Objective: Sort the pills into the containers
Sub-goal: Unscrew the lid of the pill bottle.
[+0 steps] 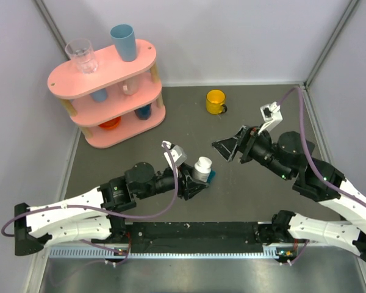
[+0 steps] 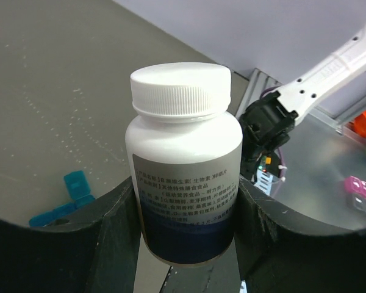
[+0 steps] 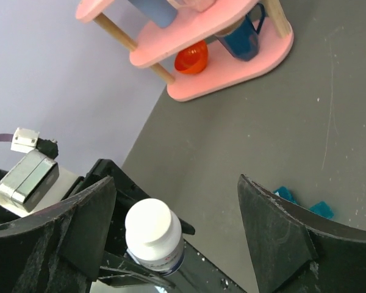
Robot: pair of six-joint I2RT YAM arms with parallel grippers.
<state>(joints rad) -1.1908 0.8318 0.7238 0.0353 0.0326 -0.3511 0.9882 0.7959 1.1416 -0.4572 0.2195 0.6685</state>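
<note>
On worktop [image 1: 189, 116] centre: my left pincer [image 1: 195, 182] clamps the capped white bottle [image 1: 202, 167]; right pincer [image 1: 227, 151], open at its two o'clock, should centre over the cap [image 2: 180, 90] before closing.

Twin arms: white links, black joints.
The left arm [image 1: 67, 220] and right arm [image 1: 320, 229] have white link shells dotted with small dark screws, black joint housings and black wedge-shaped fingers [image 3: 280, 244]. A purple cable [image 1: 302, 116] runs along each arm, and a grey-white camera module [image 1: 175, 152] sits on each wrist.

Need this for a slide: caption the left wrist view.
Left claw holds a capped white bottle, teal pill box behind.
</note>
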